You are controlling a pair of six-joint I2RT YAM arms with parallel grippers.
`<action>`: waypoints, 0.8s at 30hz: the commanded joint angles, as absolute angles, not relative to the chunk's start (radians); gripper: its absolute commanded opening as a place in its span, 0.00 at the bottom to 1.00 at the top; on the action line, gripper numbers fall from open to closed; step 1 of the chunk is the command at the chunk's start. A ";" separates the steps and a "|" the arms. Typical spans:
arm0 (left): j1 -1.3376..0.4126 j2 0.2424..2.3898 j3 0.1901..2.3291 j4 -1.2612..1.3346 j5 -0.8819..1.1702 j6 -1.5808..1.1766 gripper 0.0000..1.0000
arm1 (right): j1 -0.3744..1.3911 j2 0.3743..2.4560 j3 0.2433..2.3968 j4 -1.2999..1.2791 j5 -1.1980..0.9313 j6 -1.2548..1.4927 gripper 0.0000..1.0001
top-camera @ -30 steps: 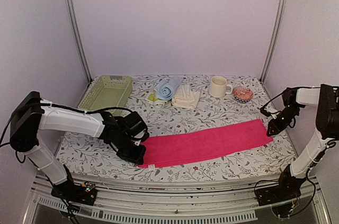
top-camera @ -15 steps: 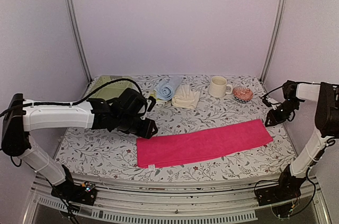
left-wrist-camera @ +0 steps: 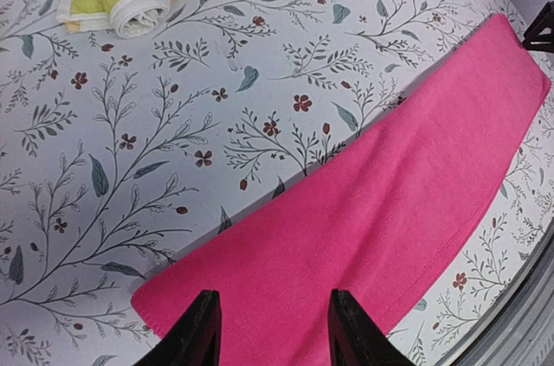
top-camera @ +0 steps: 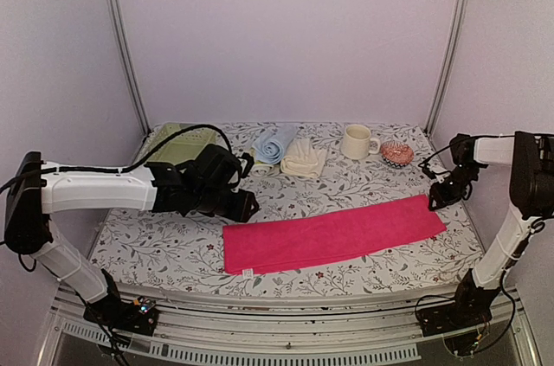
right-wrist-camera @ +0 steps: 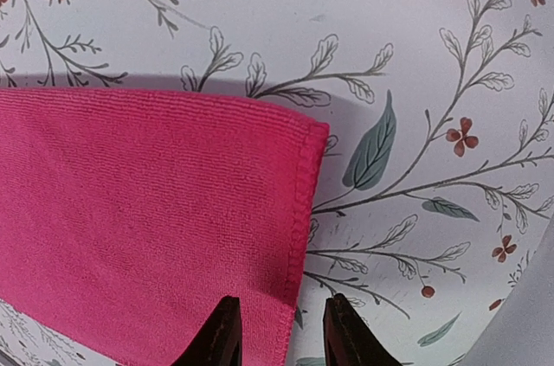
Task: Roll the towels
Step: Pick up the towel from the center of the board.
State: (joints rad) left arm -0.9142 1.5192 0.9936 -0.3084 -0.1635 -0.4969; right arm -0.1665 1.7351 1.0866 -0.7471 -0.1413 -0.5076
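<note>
Rolling not yet begun on the pink towel (top-camera: 333, 232), which lies flat and full-length across the near half of the table (top-camera: 372, 184), its long axis running left to right. Left gripper (left-wrist-camera: 275, 297): jaws apart, holding nothing, hovering above the towel's left end. Right gripper (right-wrist-camera: 280, 304): jaws apart, holding nothing, poised over the hem at the right end, one finger over cloth and the other over bare table. Step in hand, as judged: lining up for a grasp at an end. The next move likely calls for lowering onto a short edge, pinching the hem without bunching it, then turning it over evenly so the roll runs straight; the far end may need holding down. Blue towel (top-camera: 275, 143): rolled, at the back. Cream towel (top-camera: 303, 158): bundled just beside it on the right. Yellow-green towel (top-camera: 254, 160): rolled, touching the blue one's left side. Basket (top-camera: 173, 129): back left, partly hidden by the left arm; nothing shows in the visible part. Mug (top-camera: 356, 141): upright, back right, contents not discernible. Small reddish dish (top-camera: 397, 154): right of the mug, contents too small to tell.
</note>
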 commanded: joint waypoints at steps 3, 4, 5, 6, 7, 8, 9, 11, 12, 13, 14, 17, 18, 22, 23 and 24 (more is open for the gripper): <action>-0.906 1.545 0.998 -0.290 -0.183 -0.467 0.44 | -0.130 1.785 1.065 -0.715 -0.088 -0.483 0.36; -0.904 1.549 1.001 -0.294 -0.187 -0.464 0.44 | -0.127 1.789 1.064 -0.716 -0.088 -0.482 0.36; -0.903 1.554 1.005 -0.298 -0.191 -0.461 0.44 | -0.121 1.793 1.062 -0.715 -0.082 -0.480 0.36; -0.902 1.556 1.007 -0.303 -0.195 -0.459 0.44 | -0.118 1.795 1.058 -0.713 -0.069 -0.480 0.36; -0.901 1.558 1.010 -0.308 -0.199 -0.456 0.44 | -0.117 1.798 1.052 -0.710 -0.055 -0.479 0.36; -0.900 1.557 1.012 -0.313 -0.203 -0.454 0.44 | -0.117 1.800 1.046 -0.708 -0.038 -0.477 0.36; -0.899 1.556 1.014 -0.316 -0.209 -0.450 0.43 | -0.115 1.804 1.040 -0.703 -0.017 -0.475 0.36; -0.897 1.550 1.012 -0.323 -0.217 -0.448 0.43 | -0.117 1.814 1.026 -0.694 0.060 -0.464 0.35; -0.894 1.546 1.010 -0.322 -0.218 -0.446 0.44 | -0.117 1.826 1.023 -0.692 0.087 -0.462 0.35; -0.892 1.544 1.008 -0.323 -0.220 -0.444 0.44 | -0.117 1.835 1.021 -0.692 0.113 -0.463 0.34; -0.889 1.541 1.007 -0.323 -0.222 -0.441 0.44 | -0.117 1.843 1.019 -0.690 0.128 -0.465 0.32; -0.880 1.539 1.005 -0.327 -0.226 -0.435 0.44 | -0.119 1.866 1.022 -0.685 0.144 -0.472 0.27; -0.876 1.539 1.005 -0.329 -0.228 -0.433 0.44 | -0.124 1.871 1.028 -0.683 0.143 -0.472 0.25; -0.869 1.536 0.998 -0.330 -0.226 -0.433 0.44 | -0.166 1.897 1.066 -0.697 0.084 -0.467 0.20; -0.868 1.534 0.995 -0.330 -0.226 -0.433 0.44 | -0.182 1.902 1.076 -0.708 0.055 -0.470 0.15; -0.868 1.534 0.991 -0.331 -0.226 -0.431 0.44 | -0.192 1.906 1.086 -0.716 0.032 -0.473 0.13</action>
